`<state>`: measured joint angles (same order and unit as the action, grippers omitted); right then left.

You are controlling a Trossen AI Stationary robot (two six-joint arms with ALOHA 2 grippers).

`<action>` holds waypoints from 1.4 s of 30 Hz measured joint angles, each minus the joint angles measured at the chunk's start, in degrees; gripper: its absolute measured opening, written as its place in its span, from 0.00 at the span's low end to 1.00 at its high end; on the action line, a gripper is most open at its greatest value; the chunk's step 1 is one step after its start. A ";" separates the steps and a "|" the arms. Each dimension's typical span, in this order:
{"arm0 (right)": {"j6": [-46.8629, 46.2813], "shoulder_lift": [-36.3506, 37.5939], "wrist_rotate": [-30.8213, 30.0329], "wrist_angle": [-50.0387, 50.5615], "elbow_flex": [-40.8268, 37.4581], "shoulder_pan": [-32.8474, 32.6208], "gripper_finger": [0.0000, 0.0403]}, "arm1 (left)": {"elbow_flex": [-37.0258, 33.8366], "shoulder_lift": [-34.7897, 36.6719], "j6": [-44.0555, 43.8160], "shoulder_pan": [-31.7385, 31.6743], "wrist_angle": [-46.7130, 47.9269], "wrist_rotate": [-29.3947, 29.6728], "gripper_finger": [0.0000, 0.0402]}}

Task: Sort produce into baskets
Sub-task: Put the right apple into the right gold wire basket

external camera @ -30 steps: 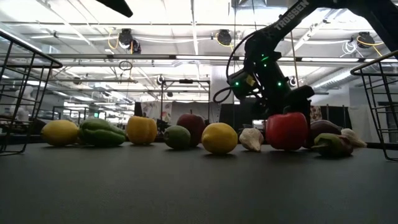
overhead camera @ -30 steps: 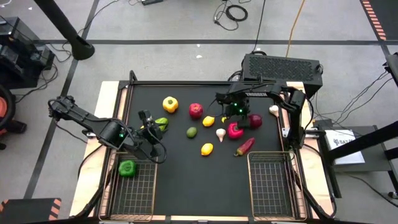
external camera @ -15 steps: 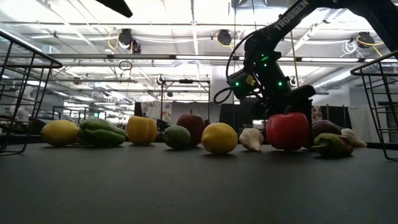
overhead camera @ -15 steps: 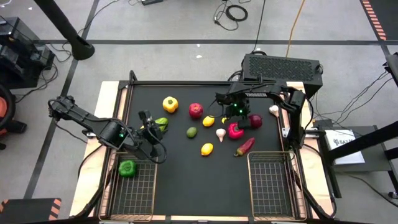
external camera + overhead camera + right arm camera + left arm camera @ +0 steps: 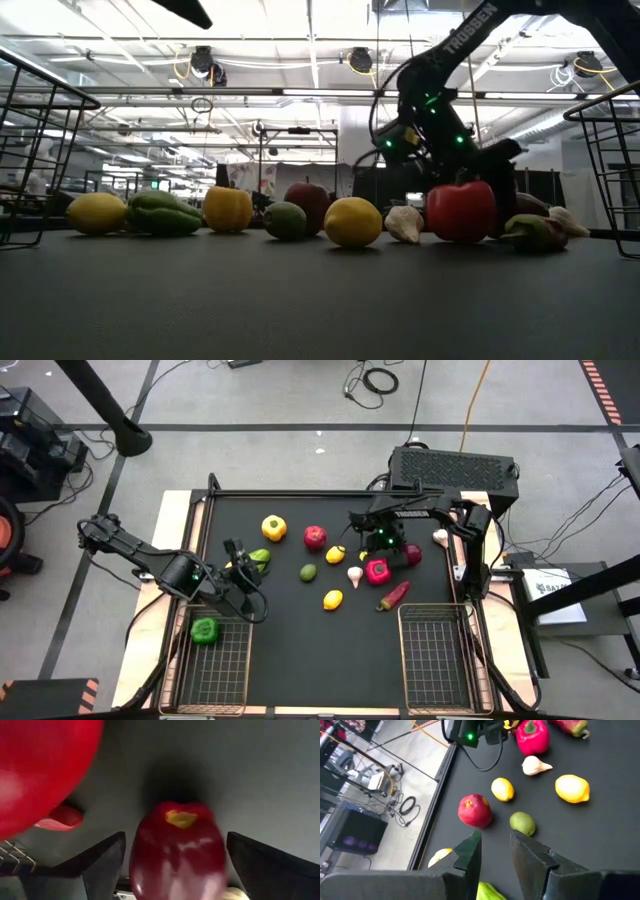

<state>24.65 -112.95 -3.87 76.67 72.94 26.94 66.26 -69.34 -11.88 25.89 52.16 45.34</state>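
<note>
One green toy pepper sits in the left wire-mesh basket; right wire-mesh basket holds nothing. Other produce remains mid-table. Right gripper fingers apart around red apple, far right. Left gripper narrowly parted, empty.

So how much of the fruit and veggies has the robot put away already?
Only one so far: a green pepper lies in the left basket. The right basket looks empty. Right now the right gripper is open around a red apple, not squeezing it yet. The left gripper waits over a green pepper. The yellow pepper, lemons, lime and garlic are left on the table.
</note>
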 joint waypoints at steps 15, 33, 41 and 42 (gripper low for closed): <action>-0.12 0.00 -0.56 -1.64 -3.05 -0.02 0.77 | 0.00 0.00 0.15 0.00 0.76 0.07 0.28; -5.94 0.00 -0.58 3.79 -2.22 -0.04 0.71 | 0.00 0.00 0.17 0.01 0.87 0.33 0.28; -12.93 0.46 1.20 13.17 4.84 -0.03 0.71 | 0.00 -0.01 0.17 0.00 0.87 0.33 0.28; -13.68 1.06 1.62 13.42 5.67 -0.05 0.71 | 0.00 -0.01 0.17 0.02 0.87 0.33 0.28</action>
<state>10.98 -111.89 -2.25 90.09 78.61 26.88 66.26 -69.35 -11.70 25.91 53.04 45.67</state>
